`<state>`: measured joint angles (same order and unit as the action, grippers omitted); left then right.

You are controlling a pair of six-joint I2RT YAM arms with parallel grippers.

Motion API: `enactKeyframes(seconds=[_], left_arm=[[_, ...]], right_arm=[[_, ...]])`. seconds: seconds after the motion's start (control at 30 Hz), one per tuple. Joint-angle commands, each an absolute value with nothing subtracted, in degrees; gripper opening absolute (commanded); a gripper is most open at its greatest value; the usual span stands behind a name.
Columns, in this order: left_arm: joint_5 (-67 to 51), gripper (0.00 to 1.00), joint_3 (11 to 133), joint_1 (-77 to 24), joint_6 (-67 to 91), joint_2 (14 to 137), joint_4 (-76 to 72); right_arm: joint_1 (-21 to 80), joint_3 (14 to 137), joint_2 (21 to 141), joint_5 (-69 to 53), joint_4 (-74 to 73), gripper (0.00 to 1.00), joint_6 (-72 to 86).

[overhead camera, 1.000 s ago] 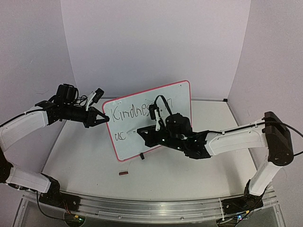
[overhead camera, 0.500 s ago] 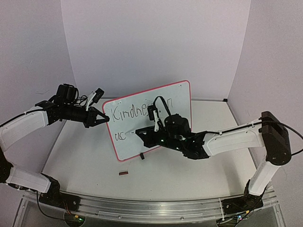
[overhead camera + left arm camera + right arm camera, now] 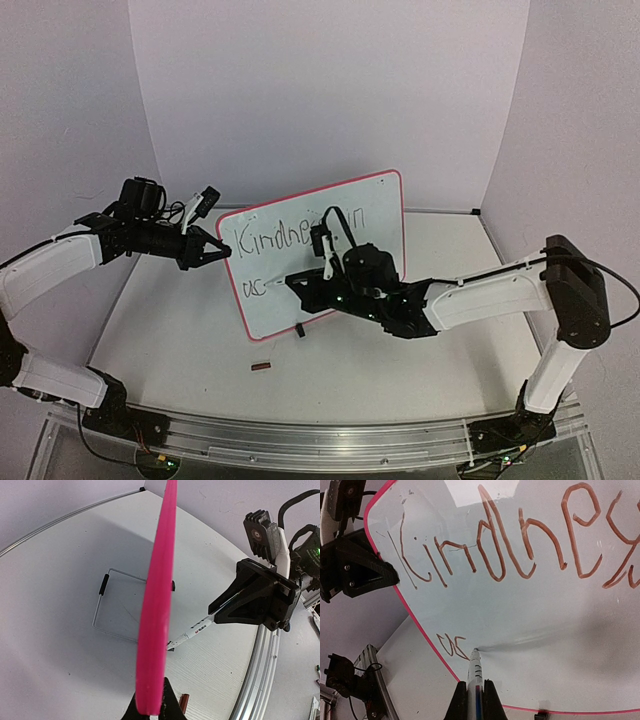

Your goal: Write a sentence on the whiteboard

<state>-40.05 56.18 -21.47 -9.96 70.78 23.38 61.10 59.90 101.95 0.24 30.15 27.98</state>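
Right arm has slid a little toward the left of the overhead frame over the last second, carrying the right claw (image 3: pixel 298 283) to the start of the second line. Left arm unchanged in that time.

- Right claw pinches the marker (image 3: pixel 475 669) between its fingers. The tip sits against the glossy face just right of two small letters near the lower left of the right wrist view.
- Left claw (image 3: pixel 218 252) is pressed together on the left edge of the whiteboard (image 3: pixel 275 312). In the left wrist view the red rim runs up from between its fingertips, seen edge-on.
- Whiteboard stands tilted at centre frame on the counter (image 3: pixel 180 340), with a wire stand (image 3: pixel 102 605) behind it.
- The sentence (image 3: pixel 275 238) so far: top line begins "Kindne…", its middle hidden behind the right arm in the overhead view. The second line holds only two letters, reading like "oc" or "uc".

Judgement: the leftward shift looks like a repositioning within the second line, not a retreat. The tip is set to add the next letter there. Task is partway, first line down, second barely begun. Next stroke needs steady contact, as the board rests only on its stand and the left claw's hold.
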Motion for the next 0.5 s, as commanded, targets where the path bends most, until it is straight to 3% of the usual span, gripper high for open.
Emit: enactKeyframes(seconds=[0.0,0.47], left_arm=[[-37.28,0.00,56.11,-22.41,-11.84,72.26,26.37],[-37.36,0.00,56.08,-22.50,-11.84,72.17,26.37]], right_arm=[[61.02,61.20,102.01,4.57,32.00,0.00,28.88],[61.04,57.20,96.62,7.56,32.09,0.00,28.61]])
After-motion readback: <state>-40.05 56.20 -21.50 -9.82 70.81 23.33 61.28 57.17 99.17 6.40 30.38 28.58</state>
